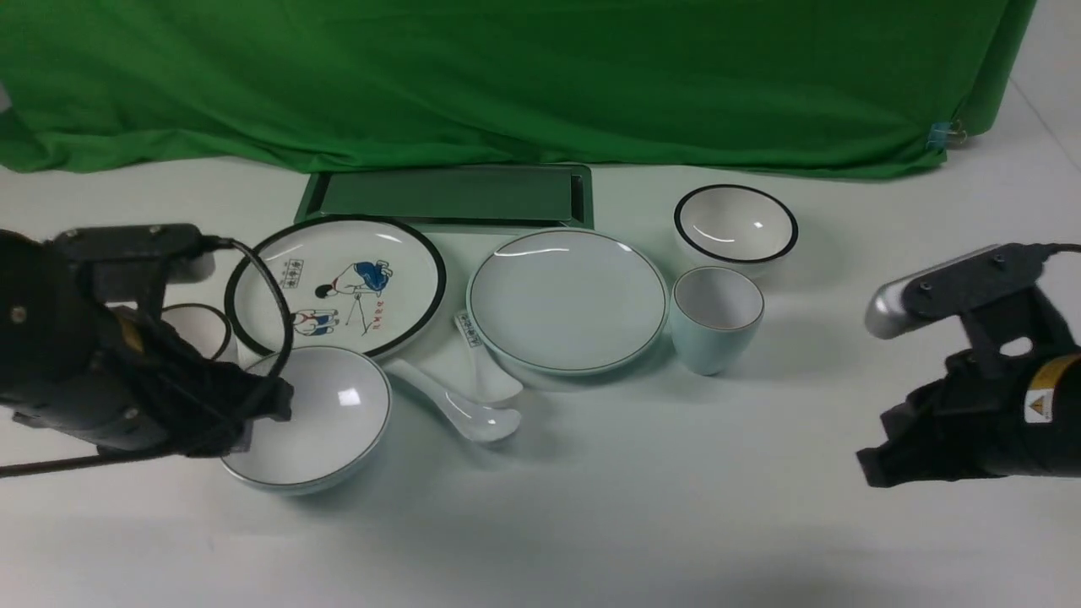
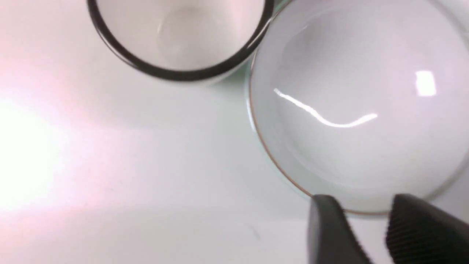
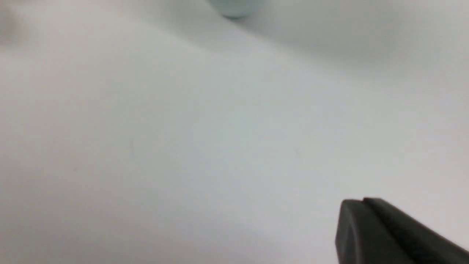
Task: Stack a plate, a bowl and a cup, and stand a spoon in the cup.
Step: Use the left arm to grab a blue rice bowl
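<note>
The wide grey-blue bowl [image 1: 317, 418] stands at front left. My left gripper [image 1: 263, 414] is open at its left rim. In the left wrist view both fingertips [image 2: 328, 216] overlap the near rim of the bowl [image 2: 359, 110], gripping nothing. The pale blue-green plate [image 1: 567, 300] lies in the middle, with the pale blue cup [image 1: 716, 317] just to its right. The plain white spoon [image 1: 460, 405] lies between bowl and plate. My right gripper [image 1: 878, 469] is shut and empty [image 3: 362, 203], low over bare table at front right. The cup's base [image 3: 234, 7] is far from it.
A white cartoon plate [image 1: 338, 283] and a white dark-rimmed cup [image 1: 198, 329] [image 2: 179, 36] lie behind the bowl. A printed-handle spoon [image 1: 481, 359] lies beside the plain one. A black-rimmed white bowl [image 1: 735, 224] and a dark green tray [image 1: 448, 194] are at the back.
</note>
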Controlling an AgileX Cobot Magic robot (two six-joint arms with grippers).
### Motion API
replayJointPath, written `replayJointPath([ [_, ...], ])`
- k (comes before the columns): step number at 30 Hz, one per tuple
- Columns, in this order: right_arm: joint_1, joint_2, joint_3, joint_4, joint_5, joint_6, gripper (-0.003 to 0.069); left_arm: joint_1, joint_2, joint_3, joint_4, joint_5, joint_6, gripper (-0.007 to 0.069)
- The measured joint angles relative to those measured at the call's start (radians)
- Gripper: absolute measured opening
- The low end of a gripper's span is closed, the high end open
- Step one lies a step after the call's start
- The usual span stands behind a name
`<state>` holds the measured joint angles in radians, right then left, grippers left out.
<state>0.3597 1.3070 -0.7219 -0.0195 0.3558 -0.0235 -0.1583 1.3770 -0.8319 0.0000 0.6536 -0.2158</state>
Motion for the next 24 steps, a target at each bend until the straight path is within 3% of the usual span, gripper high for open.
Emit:
replayJointPath([
  [1, 0.022, 0.022, -0.021, 0.0, 0.03, 0.0, 0.0021, 0.0, 0.04, 0.0, 0.027, -0.025, -0.043, 0.0329],
  [3, 0.037, 0.031, -0.034, 0.001, 0.046, -0.001, 0.0021, 0.001, 0.084, 0.0, 0.06, -0.065, -0.091, 0.0417],
  [6, 0.041, 0.033, -0.038, 0.001, 0.053, -0.001, 0.0021, 0.012, 0.142, 0.0, 0.07, -0.117, -0.125, 0.0489],
  [9, 0.042, 0.033, -0.038, 0.001, 0.051, -0.001, 0.0021, 0.026, 0.207, -0.002, 0.061, -0.138, -0.134, 0.0495],
  [11, 0.043, 0.033, -0.038, 0.001, 0.049, -0.001, 0.0021, 0.03, 0.227, -0.002, 0.058, -0.141, -0.139, 0.0472],
  [13, 0.044, 0.033, -0.038, 0.001, 0.049, -0.001, 0.0021, 0.032, 0.26, -0.004, 0.038, -0.154, -0.138, 0.0355],
  [14, 0.044, 0.033, -0.038, 0.001, 0.049, -0.001, 0.0021, 0.032, 0.261, -0.004, 0.036, -0.156, -0.136, 0.0344],
  [16, 0.044, 0.033, -0.038, 0.001, 0.049, -0.002, 0.0021, 0.033, 0.261, -0.011, 0.007, -0.173, -0.128, 0.0185],
  [19, 0.044, 0.033, -0.038, 0.001, 0.049, -0.002, 0.0023, 0.035, 0.236, -0.019, -0.044, -0.196, -0.096, 0.0043],
  [24, 0.044, 0.033, -0.038, 0.001, 0.048, -0.003, 0.0027, 0.036, 0.207, -0.056, -0.176, -0.143, 0.066, -0.0006],
])
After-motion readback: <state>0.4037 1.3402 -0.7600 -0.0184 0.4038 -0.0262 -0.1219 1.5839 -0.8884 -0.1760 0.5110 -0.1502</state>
